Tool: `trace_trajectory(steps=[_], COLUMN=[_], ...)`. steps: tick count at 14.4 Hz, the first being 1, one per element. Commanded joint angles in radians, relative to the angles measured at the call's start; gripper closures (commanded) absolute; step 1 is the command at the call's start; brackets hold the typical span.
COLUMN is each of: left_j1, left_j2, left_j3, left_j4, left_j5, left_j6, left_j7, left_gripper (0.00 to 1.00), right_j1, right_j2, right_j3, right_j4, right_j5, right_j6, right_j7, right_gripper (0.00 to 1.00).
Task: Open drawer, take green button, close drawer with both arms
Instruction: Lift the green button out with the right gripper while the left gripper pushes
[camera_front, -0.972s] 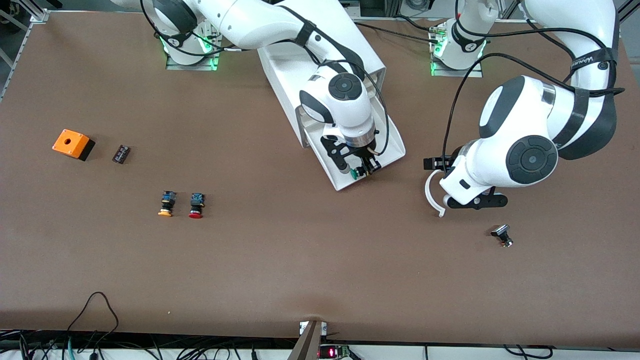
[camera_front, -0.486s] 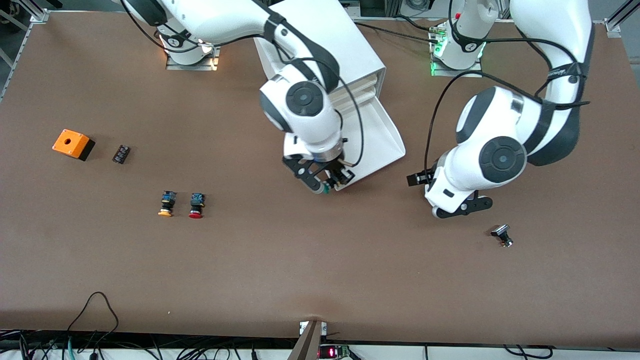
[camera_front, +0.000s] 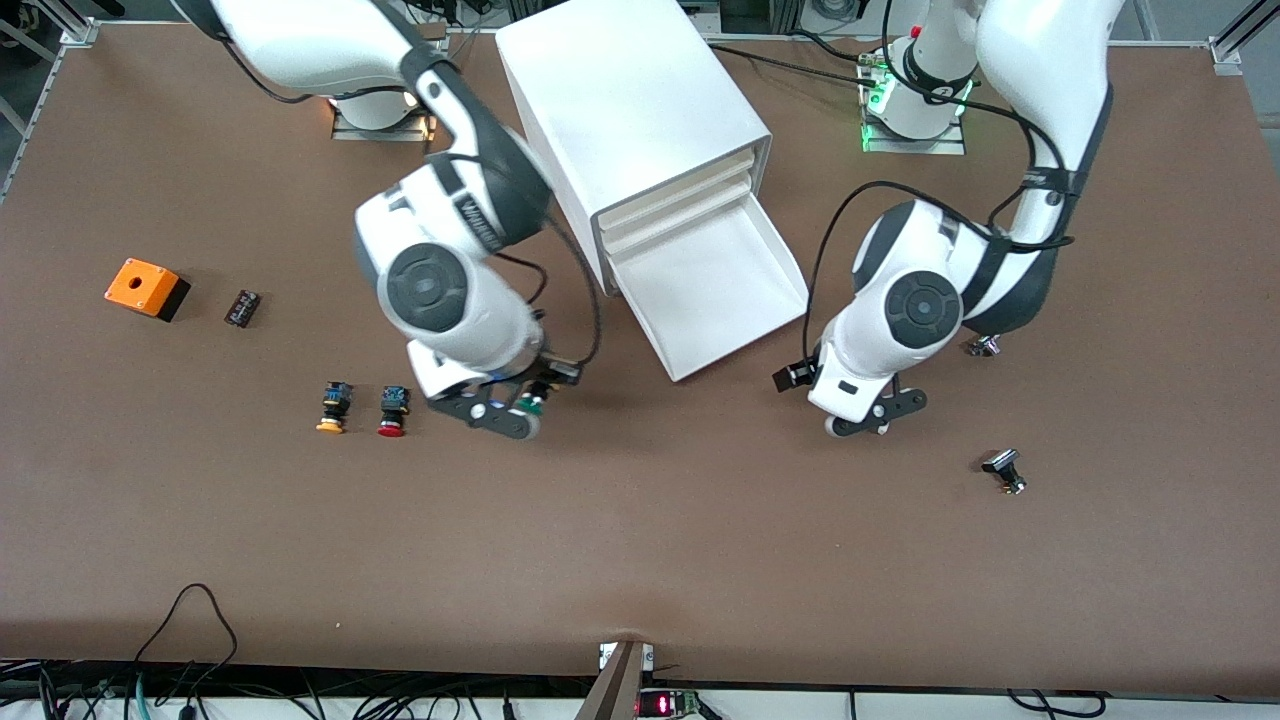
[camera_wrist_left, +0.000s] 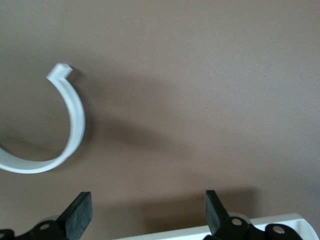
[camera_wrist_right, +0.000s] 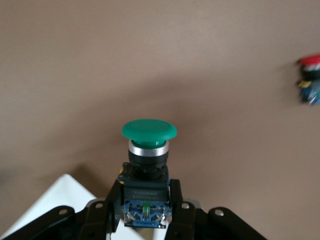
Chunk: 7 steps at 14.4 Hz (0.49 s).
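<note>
The lowest drawer (camera_front: 735, 318) of the white cabinet (camera_front: 630, 110) stands pulled out, and its tray shows nothing inside. My right gripper (camera_front: 525, 408) is shut on the green button (camera_front: 534, 406) over the bare table, between the drawer and the red-capped button (camera_front: 393, 411). In the right wrist view the green cap (camera_wrist_right: 149, 129) points away from the gripper (camera_wrist_right: 145, 200), whose fingers (camera_wrist_right: 107, 205) clamp the black body. My left gripper (camera_front: 862, 422) is over the table beside the drawer's front corner. The left wrist view shows it open (camera_wrist_left: 147, 215) and empty.
An orange-capped button (camera_front: 334, 407) lies beside the red-capped one. An orange box (camera_front: 146, 288) and a small black block (camera_front: 242, 307) lie toward the right arm's end. A small black part (camera_front: 1004, 471) lies toward the left arm's end. A white curved hook (camera_wrist_left: 70, 130) shows in the left wrist view.
My right gripper lifted the green button out of the drawer and carried it toward the right arm's end, near the red-capped button. My left gripper moved closer to the drawer's front.
</note>
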Motion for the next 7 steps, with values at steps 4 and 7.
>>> trace_trajectory(steps=[4,7], left_j1=[-0.039,-0.08], left_j2=[-0.041,-0.029], left_j3=[0.002,0.0], left_j4=[-0.248,-0.262], left_j5=[0.03,0.028], left_j6=[0.336,0.343], left_j7=[-0.112,-0.18], left_gripper=[0.01,0.01], right_j1=[-0.138,-0.171], right_j2=[-0.109,-0.163], right_j3=[0.019,0.017], right_j4=[-0.282,-0.506], right_j5=[0.04,0.04], right_j6=[0.086,0.298], right_j7=[-0.345,-0.463], right_gripper=[1.0,1.0])
